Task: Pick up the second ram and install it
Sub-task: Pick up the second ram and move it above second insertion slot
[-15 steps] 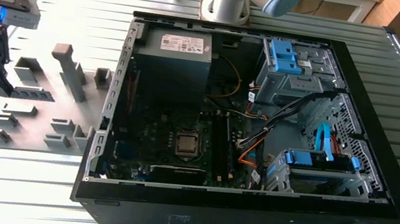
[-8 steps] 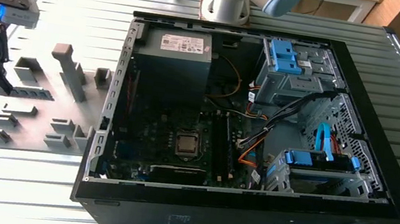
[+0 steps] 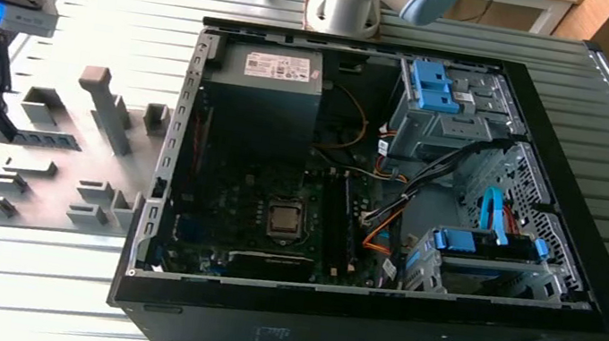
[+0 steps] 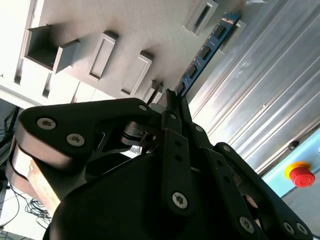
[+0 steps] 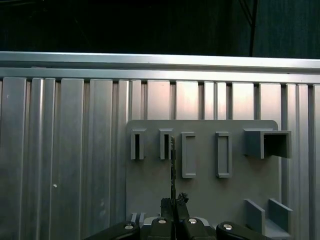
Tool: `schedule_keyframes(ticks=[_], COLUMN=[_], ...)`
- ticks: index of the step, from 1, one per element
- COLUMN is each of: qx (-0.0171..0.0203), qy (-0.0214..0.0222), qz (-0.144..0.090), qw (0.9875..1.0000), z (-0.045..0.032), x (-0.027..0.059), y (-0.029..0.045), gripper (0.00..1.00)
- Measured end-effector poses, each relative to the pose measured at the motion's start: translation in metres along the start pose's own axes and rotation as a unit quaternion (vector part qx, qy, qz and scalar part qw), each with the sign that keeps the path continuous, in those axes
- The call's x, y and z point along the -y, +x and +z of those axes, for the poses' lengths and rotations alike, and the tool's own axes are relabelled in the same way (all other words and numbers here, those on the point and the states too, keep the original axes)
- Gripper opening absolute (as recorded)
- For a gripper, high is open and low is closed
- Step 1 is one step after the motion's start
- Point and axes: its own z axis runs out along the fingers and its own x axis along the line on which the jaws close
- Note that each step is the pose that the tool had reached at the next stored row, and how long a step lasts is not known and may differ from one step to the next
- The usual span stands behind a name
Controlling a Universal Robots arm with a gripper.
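Note:
The second ram (image 4: pixel 205 50) is a thin blue board with dark chips, and my gripper (image 4: pixel 172 95) is shut on one end of it. It sticks out from the fingertips above the grey holder plate (image 4: pixel 150 25). In the first wrist view the second ram (image 5: pixel 172 165) shows edge-on, rising from my gripper (image 5: pixel 173 201) beside the narrow slot blocks (image 5: pixel 165 145) of the plate. In the exterior view my gripper (image 3: pixel 4 124) hangs over the holder plate (image 3: pixel 60 188) at the exterior view's far left, well apart from the open computer case (image 3: pixel 374 190).
Inside the case lies the motherboard with long black slot strips (image 3: pixel 339 221), a power supply (image 3: pixel 260 101), cables and blue drive brackets (image 3: pixel 474 246). Raised grey blocks (image 3: pixel 109 105) stand on the plate. A red stop button (image 4: pixel 300 175) sits beyond the ribbed metal table (image 5: pixel 60 150).

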Motion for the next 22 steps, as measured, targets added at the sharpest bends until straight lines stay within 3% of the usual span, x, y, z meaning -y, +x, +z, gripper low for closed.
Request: schedule_keyframes(ticks=[22], qx=[0.0], qy=[0.0], qz=[0.0], qw=[1.0], z=[-0.0243], x=[-0.0005], y=[-0.0009], gripper=[0.14])
